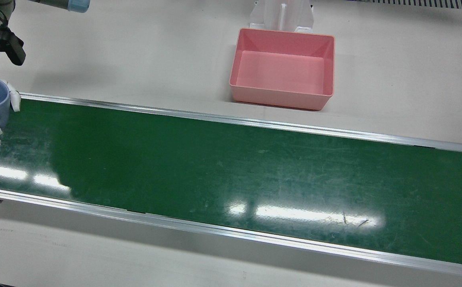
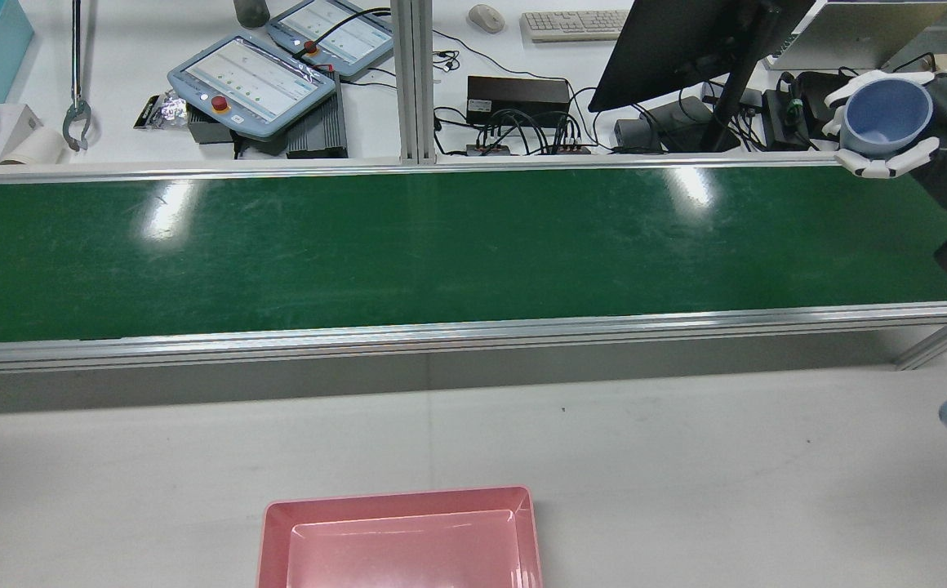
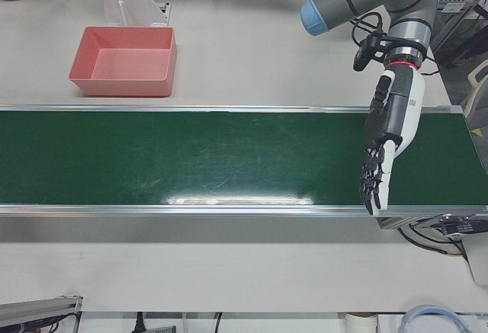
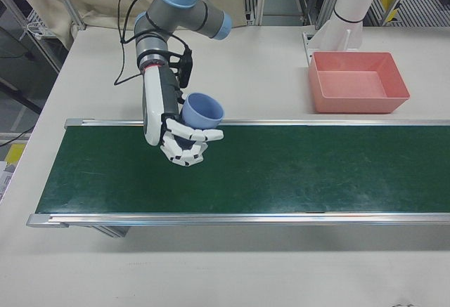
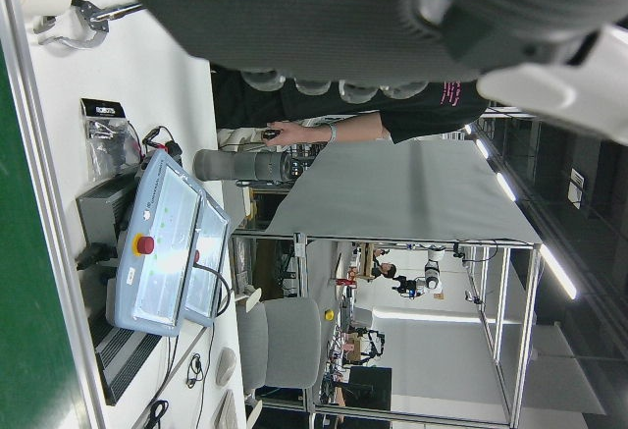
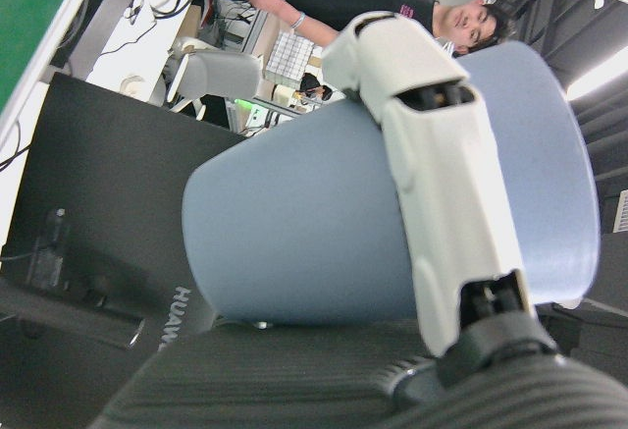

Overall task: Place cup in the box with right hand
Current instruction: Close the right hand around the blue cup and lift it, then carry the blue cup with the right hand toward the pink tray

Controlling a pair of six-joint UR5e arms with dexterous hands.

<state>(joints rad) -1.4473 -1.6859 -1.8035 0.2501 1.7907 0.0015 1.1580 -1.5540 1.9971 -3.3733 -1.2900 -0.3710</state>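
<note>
Right hand: my fingers are wrapped round the blue cup, gripping its wall from both sides; the hand view shows one white finger laid flat across the cup's side.
Cup location: held clear above the green conveyor belt, near the belt's edge on the robot's side and toward its right-arm end; it touches nothing but my fingers.
Why held so: I judge the side grip leaves the bottom free, so the cup can be set down inside the box without the fingers getting underneath.
Cup axis: long axis close to upright, tilted a little; the open mouth faces up and somewhat toward the operators' side. In the rear view I look partly into the empty bowl.
Pink box: empty, open side up, on the white surface beyond the belt, well apart from the cup.
Why box placed so: open top and bare floor take a cup lowered from above, I judge.
Left hand: holds nothing, fingers spread and stretched out nearly level over the belt's far end.
Step in hand: carry toward the box; placing not yet done.
</note>
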